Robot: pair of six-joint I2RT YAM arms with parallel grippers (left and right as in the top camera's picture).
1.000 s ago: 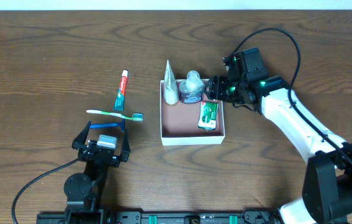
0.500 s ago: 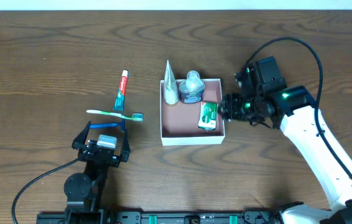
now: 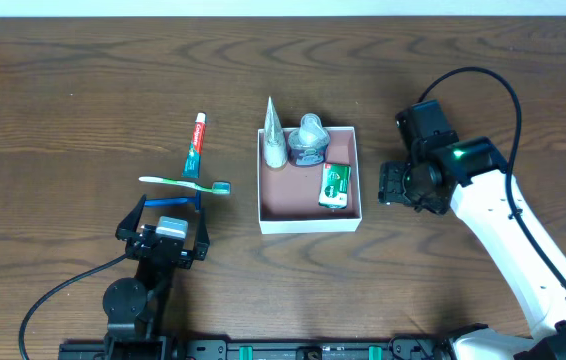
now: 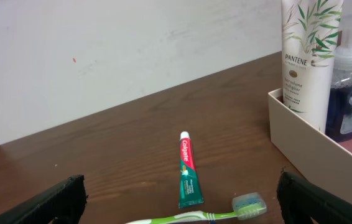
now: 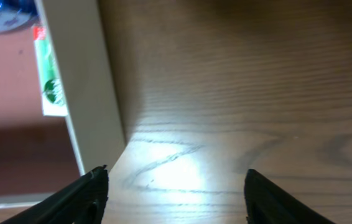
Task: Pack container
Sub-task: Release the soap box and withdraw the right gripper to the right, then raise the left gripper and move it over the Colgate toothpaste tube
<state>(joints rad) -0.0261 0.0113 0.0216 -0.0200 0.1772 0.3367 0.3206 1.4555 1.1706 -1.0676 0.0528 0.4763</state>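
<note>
The container [image 3: 308,218] is a white-walled square box with a reddish-brown floor at the table's middle. Inside stand a white Pantene tube [image 3: 274,135], a clear soap pump bottle [image 3: 309,140] and a green-and-white packet [image 3: 334,186]. A Colgate toothpaste tube [image 3: 195,145] and a green toothbrush [image 3: 185,183] lie left of it; both show in the left wrist view, the tube [image 4: 188,169] and the brush [image 4: 213,215]. My left gripper [image 3: 163,229] is open and empty just near of the toothbrush. My right gripper [image 3: 390,186] is open and empty over bare table right of the container wall [image 5: 79,93].
The dark wooden table [image 3: 83,90] spreads all round the container. A pale wall [image 4: 101,50] rises behind the table's far edge in the left wrist view. The right arm's black cable [image 3: 493,85] loops above the arm.
My right gripper has drawn back from the container's far right corner, moving right and toward the near side, and is now outside the box. The left arm has not moved.
</note>
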